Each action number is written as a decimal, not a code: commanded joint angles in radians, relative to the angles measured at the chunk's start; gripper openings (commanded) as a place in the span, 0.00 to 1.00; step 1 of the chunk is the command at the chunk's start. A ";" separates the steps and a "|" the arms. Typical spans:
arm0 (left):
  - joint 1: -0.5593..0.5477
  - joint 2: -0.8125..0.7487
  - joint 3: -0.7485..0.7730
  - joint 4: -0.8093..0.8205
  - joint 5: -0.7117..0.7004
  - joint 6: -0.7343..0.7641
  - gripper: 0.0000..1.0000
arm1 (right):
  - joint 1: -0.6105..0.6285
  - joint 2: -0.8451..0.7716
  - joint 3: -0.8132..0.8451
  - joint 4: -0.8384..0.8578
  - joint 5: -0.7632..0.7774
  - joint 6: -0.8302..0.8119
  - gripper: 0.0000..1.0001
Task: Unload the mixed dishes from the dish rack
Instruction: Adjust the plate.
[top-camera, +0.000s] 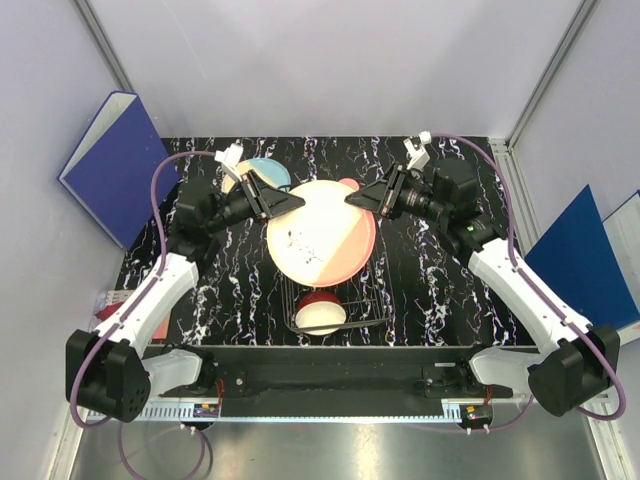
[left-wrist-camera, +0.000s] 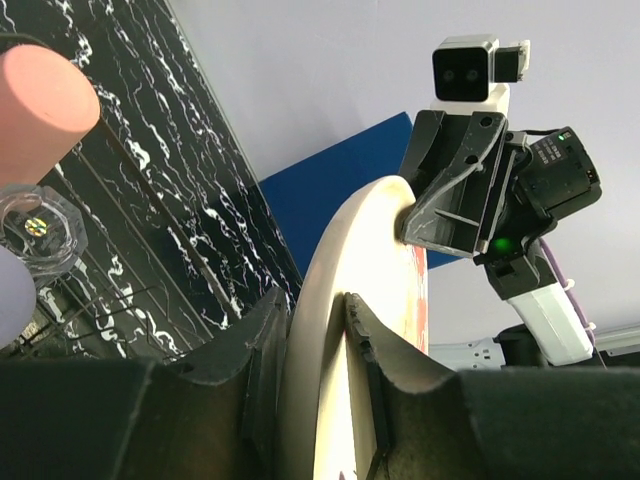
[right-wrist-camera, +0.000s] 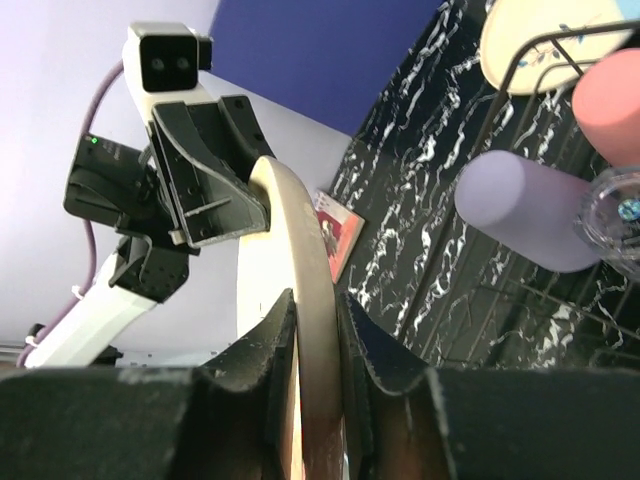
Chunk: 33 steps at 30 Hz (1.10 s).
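A large cream and salmon-pink plate (top-camera: 322, 238) hangs flat above the dish rack (top-camera: 362, 322), held at two spots on its back rim by both arms. My left gripper (top-camera: 292, 203) is shut on its back left rim (left-wrist-camera: 330, 290). My right gripper (top-camera: 357, 198) is shut on its back right rim (right-wrist-camera: 305, 240). Below the plate, a red bowl (top-camera: 320, 311) with a cream inside sits in the rack. Also in the rack are a salmon-pink cup (left-wrist-camera: 40, 100), a clear glass (left-wrist-camera: 40, 228) and a lavender cup (right-wrist-camera: 525, 210). A blue-and-cream plate (top-camera: 266, 172) lies on the table behind the left gripper.
The table top is black marble (top-camera: 430, 270). One blue binder (top-camera: 108, 165) leans at the left wall and another (top-camera: 590, 250) at the right. A red-and-white card (right-wrist-camera: 338, 232) lies near the table's left edge. Pale walls close in the back and sides.
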 joint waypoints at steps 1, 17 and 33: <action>-0.015 0.036 0.079 0.107 -0.081 -0.015 0.00 | 0.056 -0.009 0.022 -0.039 -0.232 0.020 0.19; -0.012 0.153 0.170 0.136 -0.047 -0.038 0.00 | 0.057 0.025 -0.035 -0.010 -0.344 0.039 0.00; 0.220 0.041 0.102 0.023 -0.071 -0.038 0.99 | 0.056 -0.090 0.088 -0.214 -0.027 -0.095 0.00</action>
